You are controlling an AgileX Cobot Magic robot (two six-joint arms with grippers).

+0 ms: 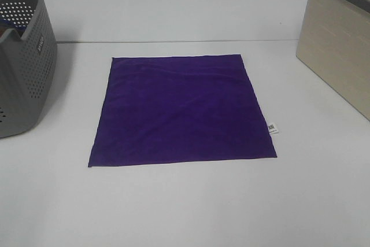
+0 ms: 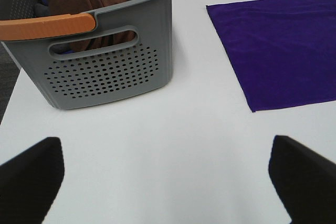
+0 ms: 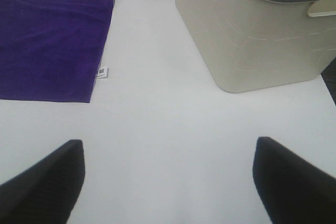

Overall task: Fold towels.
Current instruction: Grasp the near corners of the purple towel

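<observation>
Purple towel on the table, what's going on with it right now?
Nothing is handling it yet. The purple towel lies spread flat and unfolded on the white table, between the grey basket and the beige basket. The left gripper and the right gripper are both open and empty, over bare table short of the towel.

towel (image 1: pixel 182 111): soft purple cloth, matt, short velvety nap
tag (image 1: pixel 273 128): small white label, cloth or paper, cannot tell
grey basket (image 1: pixel 26 79), left edge of the frame: hard plastic, perforated, dull sheen
beige basket (image 1: pixel 341 50), right edge of the frame: smooth plastic, faint grain pattern, matt
table (image 1: pixel 185 206): smooth white, matt
</observation>
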